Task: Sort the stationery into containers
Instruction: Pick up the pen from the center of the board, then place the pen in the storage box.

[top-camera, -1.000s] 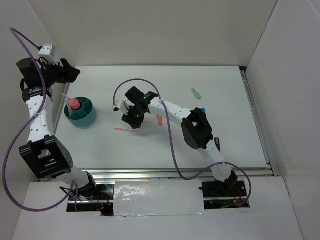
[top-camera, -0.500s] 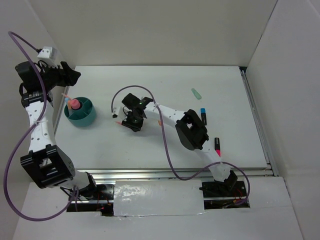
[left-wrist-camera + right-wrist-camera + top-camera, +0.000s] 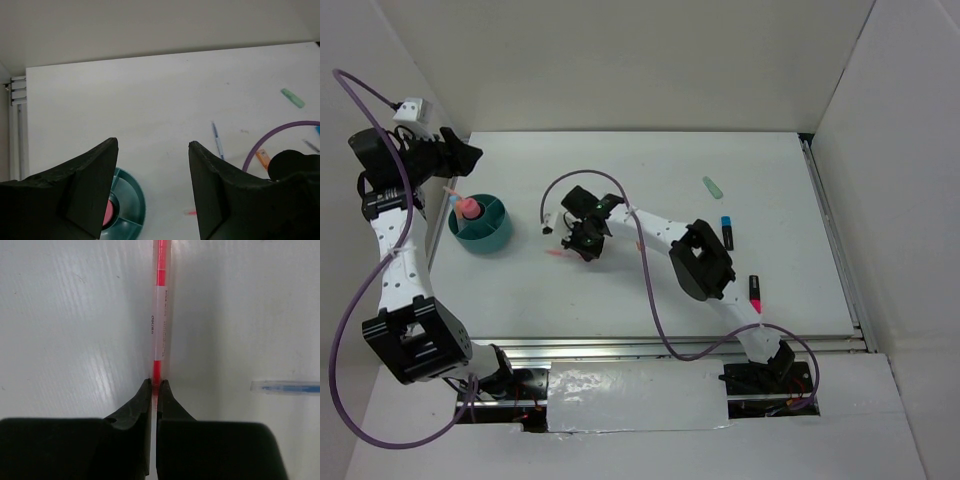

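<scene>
From above: my right gripper (image 3: 582, 245) is low over the table (image 3: 750, 160), left of centre, and a thin red pen (image 3: 558, 256) pokes out on its left side. My left gripper (image 3: 465, 158) hangs at the far left edge. The teal tub (image 3: 492, 240) sits just nearer than it, with the pink-capped tube (image 3: 468, 208) standing in one compartment. Well off to the right of my right gripper lie a green highlighter (image 3: 712, 187), a blue-capped marker (image 3: 726, 230) and a black marker (image 3: 755, 293) with a pink end, each apart from the others.

Left wrist now: my left gripper (image 3: 152, 145) is spread wide, with nothing between the fingers (image 3: 87, 185). The teal tub (image 3: 134, 207) peeks out beside the left finger, the pink-capped tube (image 3: 107, 214) inside it. Ahead and to the right lie a blue pen (image 3: 216, 140) and an orange marker (image 3: 262, 157), with the green highlighter (image 3: 292, 98) farther out. A purple cable (image 3: 265, 142) arcs on the right.

Right wrist: my right gripper (image 3: 155, 383) is pinched tight on the near end of the red pen (image 3: 161, 315), which runs straight ahead from my fingertips. I can't tell whether it is off the surface. The blue pen (image 3: 285, 387) lies crosswise to the right, apart from it.
</scene>
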You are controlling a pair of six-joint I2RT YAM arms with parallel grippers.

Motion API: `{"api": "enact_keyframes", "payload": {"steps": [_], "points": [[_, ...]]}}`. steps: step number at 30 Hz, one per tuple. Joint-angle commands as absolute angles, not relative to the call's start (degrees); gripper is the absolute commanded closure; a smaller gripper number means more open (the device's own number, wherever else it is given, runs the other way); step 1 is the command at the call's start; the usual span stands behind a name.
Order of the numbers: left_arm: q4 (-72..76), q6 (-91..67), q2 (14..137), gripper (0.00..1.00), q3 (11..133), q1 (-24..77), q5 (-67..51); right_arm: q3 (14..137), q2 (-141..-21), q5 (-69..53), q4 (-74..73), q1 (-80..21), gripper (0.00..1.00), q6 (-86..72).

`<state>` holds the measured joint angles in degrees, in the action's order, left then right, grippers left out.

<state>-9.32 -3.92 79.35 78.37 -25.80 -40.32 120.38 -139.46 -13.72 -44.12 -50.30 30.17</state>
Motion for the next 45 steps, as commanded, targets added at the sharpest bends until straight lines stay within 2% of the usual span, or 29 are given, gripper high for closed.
{"api": "enact_keyframes", "payload": {"steps": [1, 6, 7, 14, 19, 26, 33, 36, 39, 40, 42, 43, 45], "points": [[-5.20, -7.72, 76.82, 0.30, 77.52, -26.19, -47.08, 119.79, -132.21, -14.15, -41.94, -47.73, 1.00, 24.29], [2.80, -24.23, 76.11, 0.28, 73.74, -25.67, -51.41, 119.54, -123.59, -18.62, -33.26, -44.30, 1.00, 15.13], [3.77, -28.61, 75.94, 0.22, 72.96, -25.32, -51.07, 117.79, -120.44, -19.33, -31.22, -43.86, 1.00, 12.51], [8.17, -41.56, 74.53, 0.21, 69.70, -21.98, -49.13, 110.83, -111.45, -22.14, -15.66, -42.54, 1.00, 4.57], [14.49, -49.56, 75.85, 0.23, 68.38, -20.65, -49.57, 113.73, -111.62, -23.99, -16.87, -43.68, 1.00, 4.48], [33.12, -61.95, 77.34, 0.19, 64.34, -18.99, -54.22, 113.82, -111.09, -24.26, -16.79, -44.56, 1.00, 4.31], [35.06, -62.14, 79.01, 0.20, 65.21, -15.65, -54.32, 113.82, -111.09, -24.61, -17.14, -45.17, 1.00, 5.10], [35.86, -62.58, 79.98, 0.25, 65.83, -14.50, -54.14, 114.17, -111.36, -25.14, -17.49, -45.53, 1.00, 5.54], [36.12, -61.96, 80.51, 0.38, 66.36, -13.80, -53.88, 114.43, -111.53, -25.14, -17.49, -45.88, 1.00, 5.80], [35.86, -61.79, 80.59, 0.47, 66.44, -13.54, -53.79, 114.61, -111.53, -25.31, -17.49, -46.05, 1.00, 5.89], [35.77, -61.26, 80.77, 0.55, 66.36, -13.45, -53.44, 114.61, -111.53, -25.57, -17.58, -46.41, 1.00, 5.98], [35.60, -61.17, 80.68, 0.64, 66.27, -13.53, -53.35, 114.61, -111.53, -25.66, -17.67, -46.49, 1.00, 6.15], [35.86, -61.08, 80.60, 0.74, 66.09, -13.45, -53.35, 114.52, -111.45, -25.49, -17.67, -46.67, 1.00, 6.15]]}}
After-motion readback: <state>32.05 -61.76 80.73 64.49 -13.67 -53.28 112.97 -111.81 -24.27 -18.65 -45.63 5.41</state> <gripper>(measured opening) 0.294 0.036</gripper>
